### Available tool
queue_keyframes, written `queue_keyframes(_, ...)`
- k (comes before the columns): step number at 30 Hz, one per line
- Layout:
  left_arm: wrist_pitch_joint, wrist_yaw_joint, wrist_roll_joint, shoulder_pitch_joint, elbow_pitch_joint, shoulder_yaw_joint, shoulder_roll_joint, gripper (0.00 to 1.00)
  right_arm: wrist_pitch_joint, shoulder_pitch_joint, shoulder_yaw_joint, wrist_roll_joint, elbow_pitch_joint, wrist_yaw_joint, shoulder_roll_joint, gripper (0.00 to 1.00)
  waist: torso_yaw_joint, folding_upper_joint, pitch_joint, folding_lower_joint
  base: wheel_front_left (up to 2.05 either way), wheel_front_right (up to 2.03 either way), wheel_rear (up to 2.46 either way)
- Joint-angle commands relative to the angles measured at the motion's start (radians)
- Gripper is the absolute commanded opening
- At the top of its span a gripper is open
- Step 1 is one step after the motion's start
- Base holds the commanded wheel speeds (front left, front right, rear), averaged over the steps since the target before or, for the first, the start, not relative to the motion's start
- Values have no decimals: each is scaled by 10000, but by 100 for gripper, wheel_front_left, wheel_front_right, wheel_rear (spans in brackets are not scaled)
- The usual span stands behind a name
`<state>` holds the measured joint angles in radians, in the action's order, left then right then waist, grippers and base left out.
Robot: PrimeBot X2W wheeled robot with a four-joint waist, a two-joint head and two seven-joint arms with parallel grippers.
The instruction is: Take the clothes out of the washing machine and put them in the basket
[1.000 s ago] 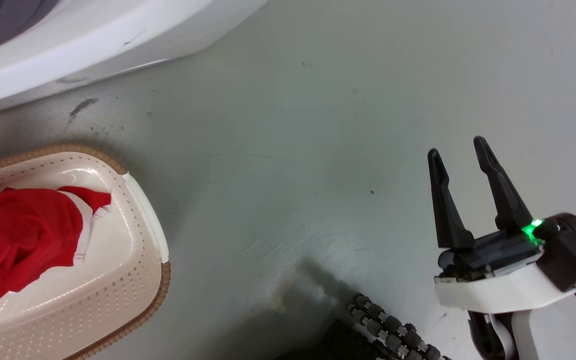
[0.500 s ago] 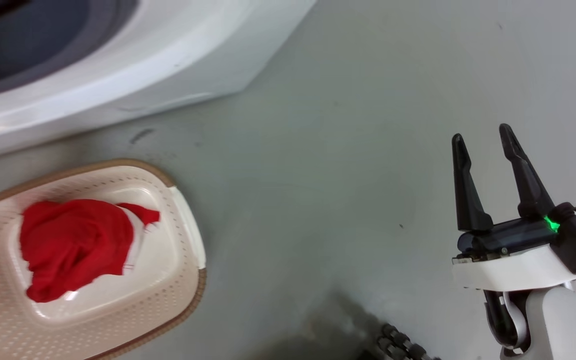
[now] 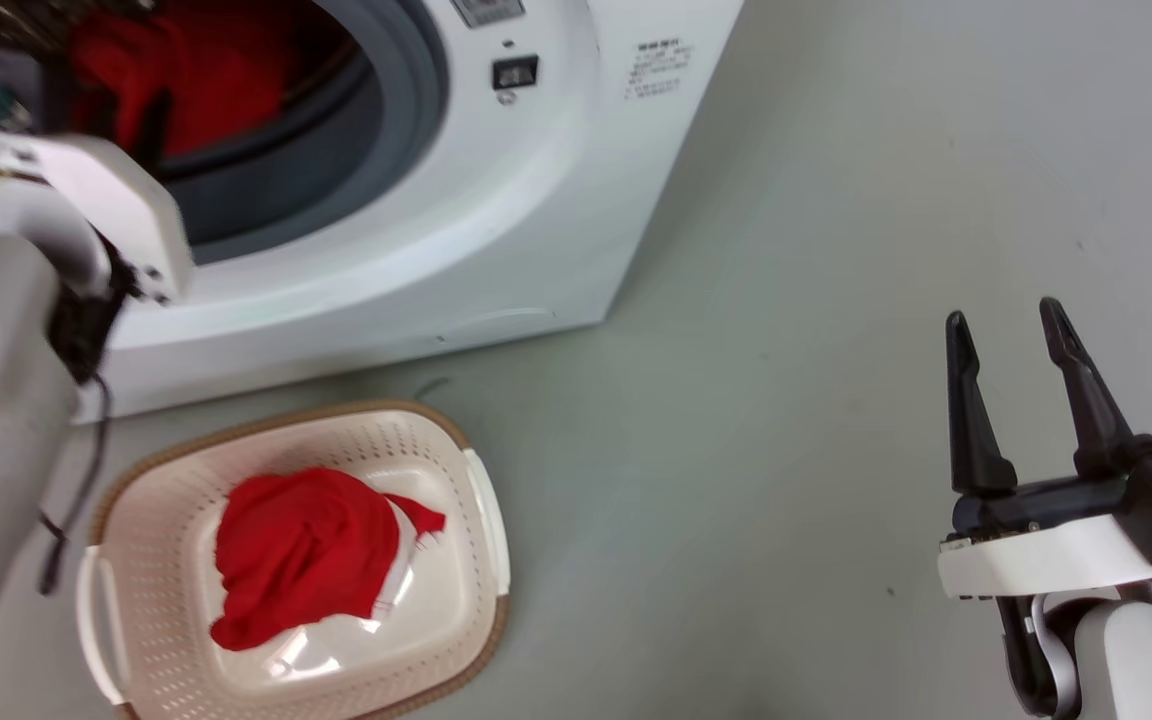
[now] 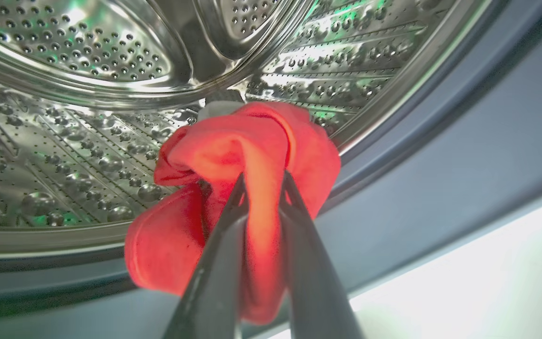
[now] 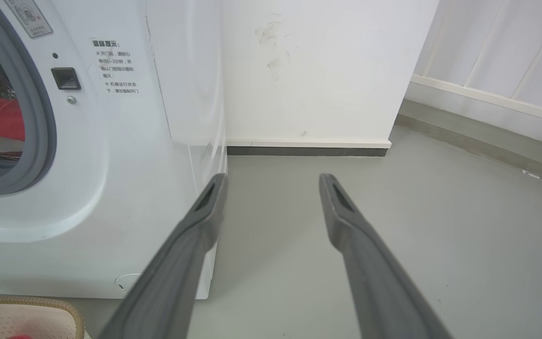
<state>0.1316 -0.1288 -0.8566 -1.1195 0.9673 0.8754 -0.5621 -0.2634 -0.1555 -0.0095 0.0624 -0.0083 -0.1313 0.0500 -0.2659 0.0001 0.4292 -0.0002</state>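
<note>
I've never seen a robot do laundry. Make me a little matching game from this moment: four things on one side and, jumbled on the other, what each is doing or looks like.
Things
1. left gripper
2. right gripper
3. basket
4. washing machine

States
A. white, with stickers on its front
B. open and empty above the floor
C. holds the loose red garment
D. shut on the pinched red garment at the mouth of the drum

Pairs: 1-D, 2-B, 3-C, 4-A
</note>
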Motion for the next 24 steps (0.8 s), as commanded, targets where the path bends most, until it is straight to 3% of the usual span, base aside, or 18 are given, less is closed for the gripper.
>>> queue_keyframes(1, 211, 44, 12, 263, -92, 61, 112, 0, -20, 208, -42, -82, 53, 9, 7, 100, 391, -1, -583, 2, 0, 0, 0)
queue_keyframes(7, 1088, 404, 241, 1177, -649, 126, 251, 0, -20, 519, -191, -232, 240, 10, 5, 100, 732, -1, -1440, 2, 0, 0, 0)
queue_keyframes(12, 1327, 947, 526, 1885, -1769, -159, 109, 0, -20, 742, -345, -336, 348, 9, 5, 100, 970, -1, -2049, 2, 0, 0, 0)
queue_keyframes(15, 1351, 1474, 927, 2342, -2938, -580, -59, 0, -20, 848, -433, -371, 400, 9, 7, 100, 1085, -1, -2399, 2, 0, 0, 0)
queue_keyframes(16, 1353, 1853, 1279, 2809, -3835, -915, -208, 0, -20, 903, -486, -388, 433, 9, 5, 100, 1156, -1, -2606, 2, 0, 0, 0)
queue_keyframes(24, 1356, 2894, 2108, 4616, -7090, -2055, -744, 0, -20, 1237, -602, -437, 545, 9, 4, 100, 1388, -1, -3279, 2, 0, 0, 0)
